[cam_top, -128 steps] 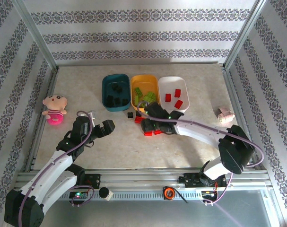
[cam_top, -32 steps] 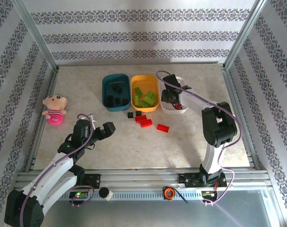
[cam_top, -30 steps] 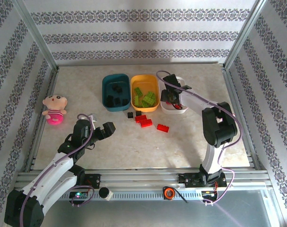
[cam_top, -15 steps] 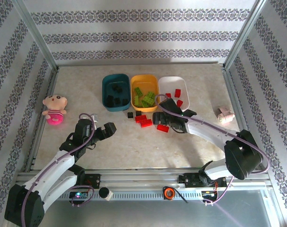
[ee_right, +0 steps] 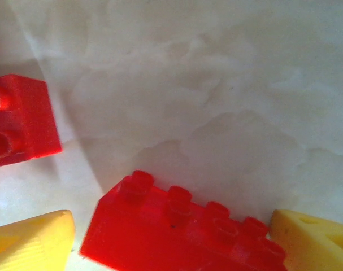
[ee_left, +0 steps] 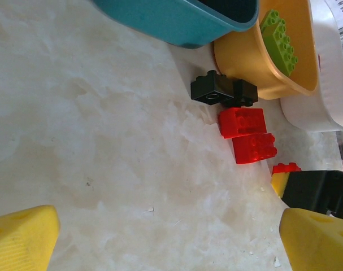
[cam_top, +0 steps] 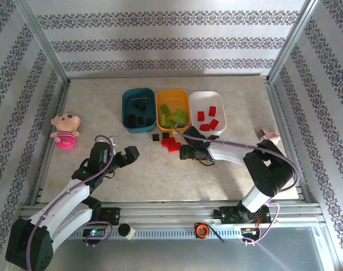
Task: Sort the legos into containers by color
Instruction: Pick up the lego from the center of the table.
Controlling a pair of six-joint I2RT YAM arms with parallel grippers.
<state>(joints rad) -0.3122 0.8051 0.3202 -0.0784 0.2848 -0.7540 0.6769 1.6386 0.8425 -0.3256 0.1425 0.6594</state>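
Three containers stand in a row at the back: a teal tub [cam_top: 138, 110] with black legos, an orange-yellow tub [cam_top: 173, 110] with green legos [ee_left: 278, 39], and a white tub [cam_top: 207, 104] with red legos. On the table in front lie two black legos [ee_left: 216, 90] and three red legos [ee_left: 243, 121]. My right gripper [cam_top: 191, 152] is low over a long red lego [ee_right: 182, 231]. Its yellow fingertips [ee_right: 30, 243] stand open on either side of that brick. My left gripper [cam_top: 126, 153] hangs open over bare table, to the near left of the loose legos.
A pink plush doll [cam_top: 65, 130] sits at the left of the table. A small pink object [cam_top: 269, 134] lies near the right frame. Metal frame rails run along both sides and the near edge.
My right gripper has come from over the white tub down to the table and now straddles the long red lego. The left arm has not moved.
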